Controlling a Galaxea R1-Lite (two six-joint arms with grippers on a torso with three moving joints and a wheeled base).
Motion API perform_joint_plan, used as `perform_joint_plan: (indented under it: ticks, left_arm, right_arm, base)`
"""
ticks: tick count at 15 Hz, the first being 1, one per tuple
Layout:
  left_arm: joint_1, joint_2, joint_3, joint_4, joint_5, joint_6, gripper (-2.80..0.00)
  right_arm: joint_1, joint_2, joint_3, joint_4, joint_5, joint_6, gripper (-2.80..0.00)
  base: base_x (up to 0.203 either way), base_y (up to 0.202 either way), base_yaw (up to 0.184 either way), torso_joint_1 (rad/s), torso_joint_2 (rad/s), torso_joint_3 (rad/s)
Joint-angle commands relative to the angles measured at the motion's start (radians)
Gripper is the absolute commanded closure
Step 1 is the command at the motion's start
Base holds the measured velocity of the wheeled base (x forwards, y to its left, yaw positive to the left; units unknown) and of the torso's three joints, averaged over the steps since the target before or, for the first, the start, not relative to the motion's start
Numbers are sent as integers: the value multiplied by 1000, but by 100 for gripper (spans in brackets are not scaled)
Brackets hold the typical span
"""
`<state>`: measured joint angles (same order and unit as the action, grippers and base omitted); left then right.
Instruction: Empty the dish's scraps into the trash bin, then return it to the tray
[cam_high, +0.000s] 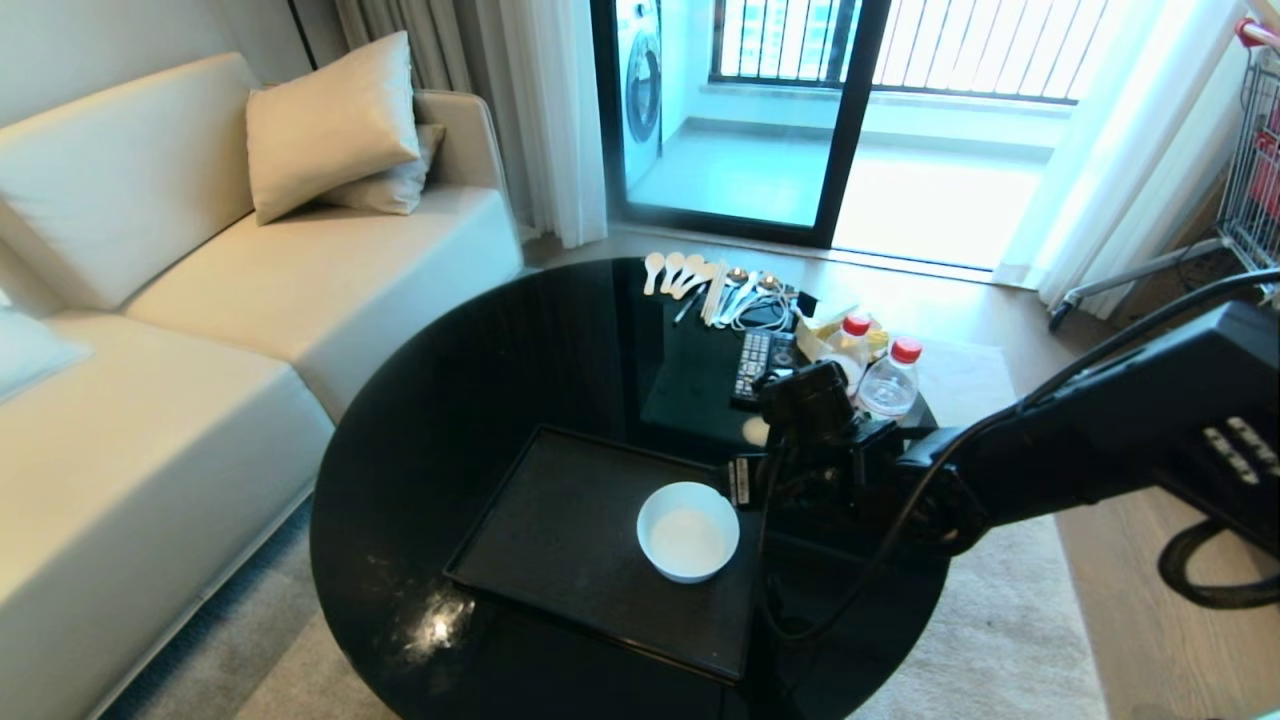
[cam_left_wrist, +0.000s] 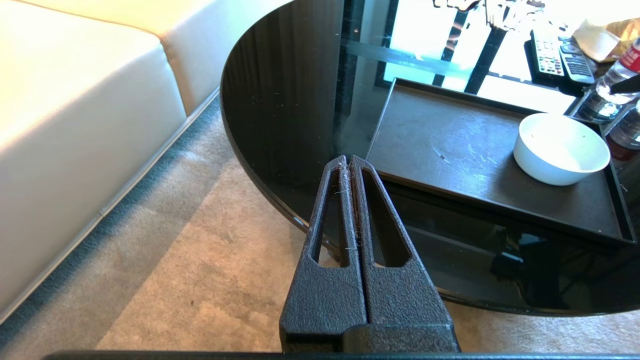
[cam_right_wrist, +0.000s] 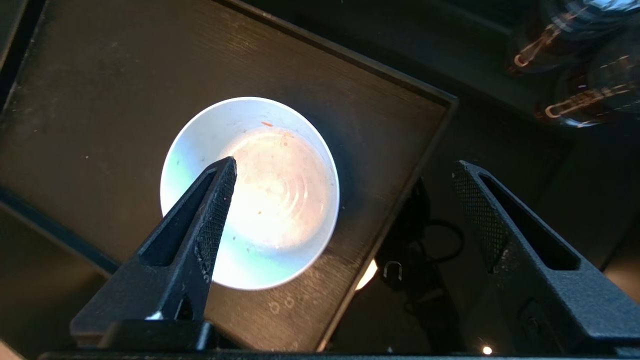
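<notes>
White dish (cam_right_wrist: 250, 195) sits on tray (cam_right_wrist: 100, 100); right hand (cam_right_wrist: 345, 170), apparently above, gapes.

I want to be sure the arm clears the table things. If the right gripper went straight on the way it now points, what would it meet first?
Most likely the tray near its edge, right beside the dish. The right gripper points down with its jaws open above them; one finger overlaps the dish in this view, though depth is hard to judge.

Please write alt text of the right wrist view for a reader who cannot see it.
An empty white bowl sits near a corner of the black tray. The right hand hovers above it, fingers wide open and holding nothing.
</notes>
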<state>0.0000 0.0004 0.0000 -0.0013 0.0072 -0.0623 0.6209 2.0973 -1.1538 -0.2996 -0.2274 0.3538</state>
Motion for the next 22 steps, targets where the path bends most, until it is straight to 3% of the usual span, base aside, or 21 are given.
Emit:
perform_joint_plan:
  ticks: [1,2,3,9,15,17,22]
  left_arm:
    - [0,0,0,0,0,-1,0]
    - [0,0,0,0,0,-1,0]
    - [0,0,0,0,0,-1,0]
    - [0,0,0,0,0,-1,0]
    - [0,0,0,0,0,-1,0]
    - [0,0,0,0,0,-1,0]
    - [0,0,0,0,0,-1,0]
  right_arm:
    - [2,-100,52,-3,-7,-2,-280]
    - [2,-128,79,-4,-8,-3,-280]
    - [2,-160,113,-5,-9,-4,0]
    - [2,-287,335,-156,-33,-49,0]
    - [-15,-459,649,-517,-64,-92,0]
    - [-69,-532,739,-635,-95,-132,0]
    - [-338,-792,934,-690,-102,-214,0]
  base:
    - [0,0,0,0,0,0]
    - [0,0,0,0,0,0]
    - [0,0,0,0,0,0]
    - [0,0,0,0,0,0]
    - [0,0,0,0,0,0]
    - [0,0,0,0,0,0]
    - [0,0,0,0,0,0]
